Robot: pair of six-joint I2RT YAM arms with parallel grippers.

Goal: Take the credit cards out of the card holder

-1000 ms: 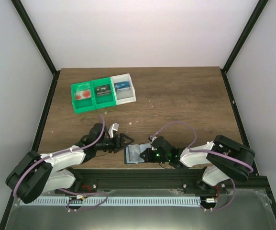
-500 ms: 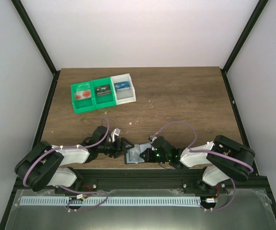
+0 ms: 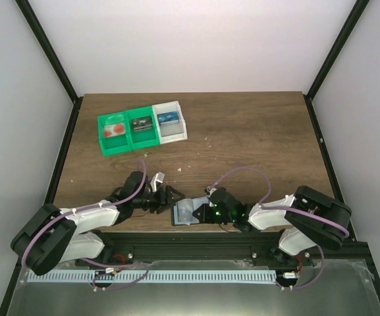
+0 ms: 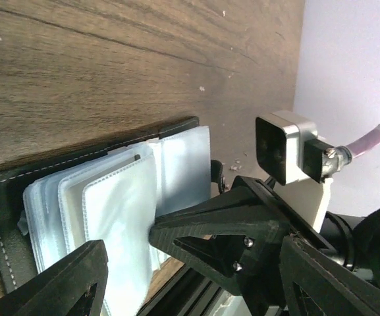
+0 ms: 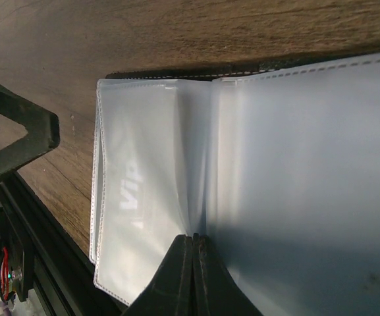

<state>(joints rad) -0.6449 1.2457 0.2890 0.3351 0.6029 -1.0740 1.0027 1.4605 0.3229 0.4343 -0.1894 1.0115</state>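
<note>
At the near edge of the wooden table (image 3: 255, 138), between the two arms: card holder (image 3: 187, 212), lying open, black cover down, clear sleeves (image 4: 120, 204) fanned upward. Right gripper (image 5: 193, 238) on it from the right, jaws closed tight, tips set at the crease where the sleeves meet; impossible to tell whether a leaf is pinched between them or only pressed. Pale lettering (image 5: 130, 194) showing through the sleeve at the picture's left in the right wrist view (too faint to read, and no telling what lies inside).

Left gripper (image 3: 175, 195) just beside the holder's left edge, low over the wood, jaws spread wide, gripping nothing. In the left wrist view, two black fingers (image 4: 64, 280) framing the bottom of the picture, with the right gripper's closed tips pointing in at the sleeve edges between them.

Well apart, toward the far left of the table: green-and-white tray (image 3: 102, 138) with three compartments. In the left green one, a pale credit card (image 3: 115, 129) with red marks; in the middle green one, a black card-sized item (image 3: 141, 123); in the white right one, a blue card-sized item (image 3: 168, 118).
</note>
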